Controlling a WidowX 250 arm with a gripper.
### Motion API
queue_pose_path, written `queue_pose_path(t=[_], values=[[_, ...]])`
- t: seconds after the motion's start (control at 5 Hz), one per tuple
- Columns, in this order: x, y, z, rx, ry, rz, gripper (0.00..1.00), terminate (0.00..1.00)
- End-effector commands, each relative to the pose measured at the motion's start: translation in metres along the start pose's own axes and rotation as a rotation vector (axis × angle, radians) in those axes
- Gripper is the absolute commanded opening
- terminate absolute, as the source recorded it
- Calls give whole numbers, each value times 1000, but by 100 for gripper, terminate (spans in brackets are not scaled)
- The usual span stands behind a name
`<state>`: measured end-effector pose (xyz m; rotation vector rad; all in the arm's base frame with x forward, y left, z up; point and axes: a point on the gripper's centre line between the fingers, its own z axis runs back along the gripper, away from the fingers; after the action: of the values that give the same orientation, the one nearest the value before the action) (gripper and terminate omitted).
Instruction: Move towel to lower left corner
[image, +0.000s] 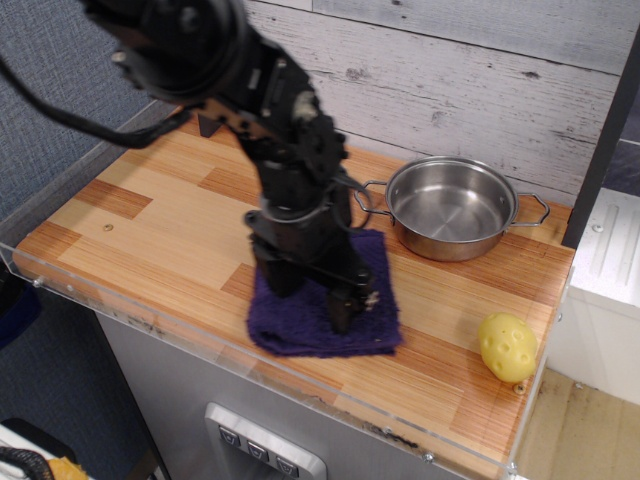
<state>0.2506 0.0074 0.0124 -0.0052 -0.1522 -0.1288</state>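
The towel (322, 318) is a dark purple fuzzy cloth, folded flat, lying near the front edge of the wooden table (150, 215), about in the middle from side to side. It looks soft and light and floppy, so I think it would bend and bunch up if pulled, and it would not break. It should slide over the smooth wood if something presses down on it and drags. A good spot to hold it would be near the middle or a thick folded edge, so the whole cloth comes along. The black gripper (305, 300) is right down on the towel, with one finger (343, 312) standing on the cloth and the other on its left part. The fingers look spread wide, pressing into the towel, but they do not pinch any cloth. The lower left corner (45, 262) of the table is far off to the left and bare. Behind the towel sits a shiny steel pot (452, 208) with nothing inside it. A yellow ball (507, 346) rests near the right front corner.
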Motion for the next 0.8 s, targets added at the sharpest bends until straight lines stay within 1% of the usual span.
queue_pose_path(t=[0.0, 0.2, 0.6], values=[[-13, 54, 10, 22, -6, 124, 100, 0], [-17, 81, 13, 37, -20, 185, 100, 0], [-29, 137, 8, 63, -11, 291, 100, 0]])
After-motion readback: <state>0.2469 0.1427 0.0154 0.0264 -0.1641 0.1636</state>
